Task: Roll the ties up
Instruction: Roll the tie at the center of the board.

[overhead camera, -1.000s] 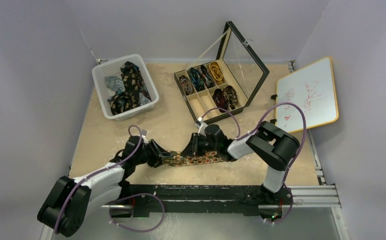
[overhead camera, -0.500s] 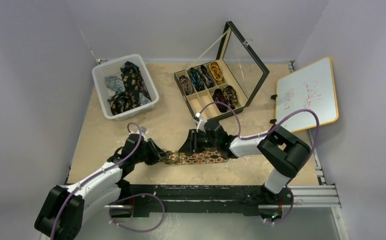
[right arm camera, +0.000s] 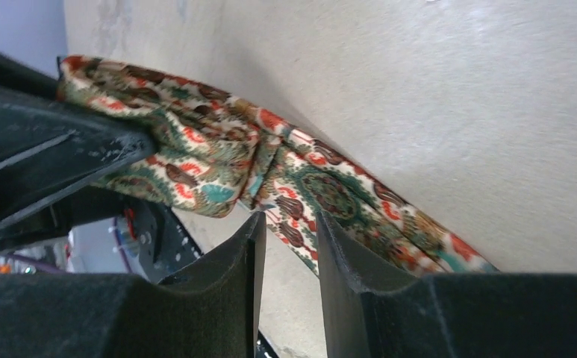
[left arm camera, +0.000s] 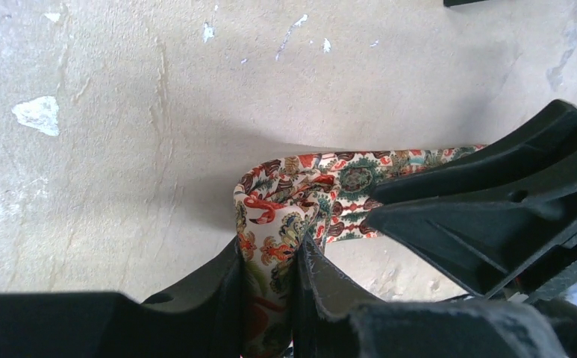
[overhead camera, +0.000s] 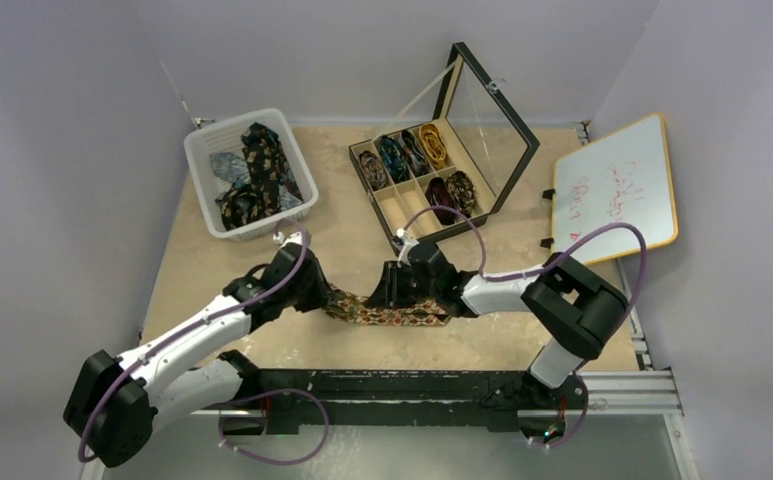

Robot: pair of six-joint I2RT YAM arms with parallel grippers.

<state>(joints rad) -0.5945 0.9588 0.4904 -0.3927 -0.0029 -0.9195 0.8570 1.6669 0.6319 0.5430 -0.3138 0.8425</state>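
Observation:
A tan-orange paisley tie (overhead camera: 394,314) lies flat on the table between my two arms. In the left wrist view its folded left end (left arm camera: 281,201) stands up between my fingers, and my left gripper (left arm camera: 268,252) is shut on that fold. The left gripper (overhead camera: 319,297) sits at the tie's left end in the top view. My right gripper (overhead camera: 378,292) hovers over the middle of the tie. In the right wrist view the right gripper (right arm camera: 287,226) is open, the tie's cloth showing between its fingertips, with bare table below it.
A white basket (overhead camera: 199,168) at the back left holds several loose ties (overhead camera: 258,168). A black compartment box (overhead camera: 392,215) with its glass lid raised holds several coiled ties (overhead camera: 433,146). A whiteboard (overhead camera: 617,190) leans at the right.
My left gripper has moved away from the near edge and upward, lifting the tie's left end. The right gripper has let go and stayed about where it was.

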